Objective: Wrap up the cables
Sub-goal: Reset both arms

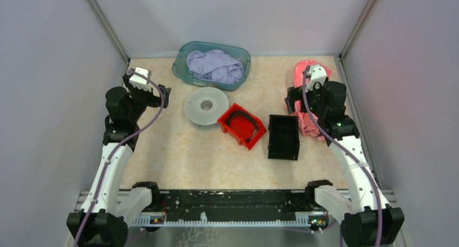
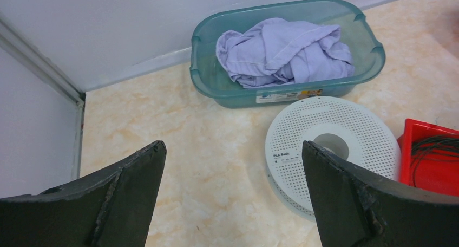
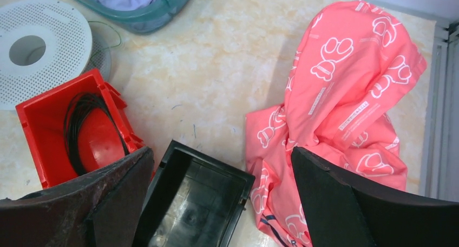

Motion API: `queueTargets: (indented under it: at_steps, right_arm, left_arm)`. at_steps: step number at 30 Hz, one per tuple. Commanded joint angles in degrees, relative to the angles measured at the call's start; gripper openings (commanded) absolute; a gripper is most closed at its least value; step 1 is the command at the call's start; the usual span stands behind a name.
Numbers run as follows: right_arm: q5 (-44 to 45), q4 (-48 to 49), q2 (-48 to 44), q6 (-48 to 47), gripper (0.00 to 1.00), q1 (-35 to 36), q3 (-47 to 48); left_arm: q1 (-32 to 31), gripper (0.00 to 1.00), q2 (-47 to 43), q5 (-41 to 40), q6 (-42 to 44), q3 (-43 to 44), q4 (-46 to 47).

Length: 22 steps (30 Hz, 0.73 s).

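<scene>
Left tool [image 2: 234, 149] spread wide, empty, over the table [image 2: 178, 117]. Right tool [image 3: 222, 155] equally wide, empty. The right wrist view looks down into the red bin [image 3: 32, 122], where the cables [image 3: 70, 125] lie coiled, and shows a thin green strand [image 3: 113, 33] beside the white spool [image 3: 54, 25]. From above, both arms reach forward, elbows bent, well apart.

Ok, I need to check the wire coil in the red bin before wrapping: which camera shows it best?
Right wrist: the dark wire coil shows nearly whole and close inside the red bin. Top external shows it small; left wrist catches only strands at the frame edge.
</scene>
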Motion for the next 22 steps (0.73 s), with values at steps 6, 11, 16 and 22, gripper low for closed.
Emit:
queueTargets:
  at_steps: [6,11,16,22]
  right_arm:
    - [3.51,6.18,-5.15,-3.23,0.99,-0.07,-2.62]
    - [4.98,6.96,-6.35,-3.95,0.99,-0.07,-3.18]
    - [5.31,7.34,-6.76,-4.0,0.99,-0.13,-3.71]
    - [5.25,7.37,-6.7,-4.0,0.97,-0.07,-3.81]
  left_arm:
    - [1.19,1.0,-5.95,10.81,0.48,-0.13,-1.08]
    - [1.35,1.0,-7.74,10.85,0.29,-0.81,-2.09]
    - [1.32,1.0,-7.9,10.57,-0.48,-1.16,-2.2]
    - [1.43,1.0,-7.88,11.07,-0.45,-1.45,-2.68]
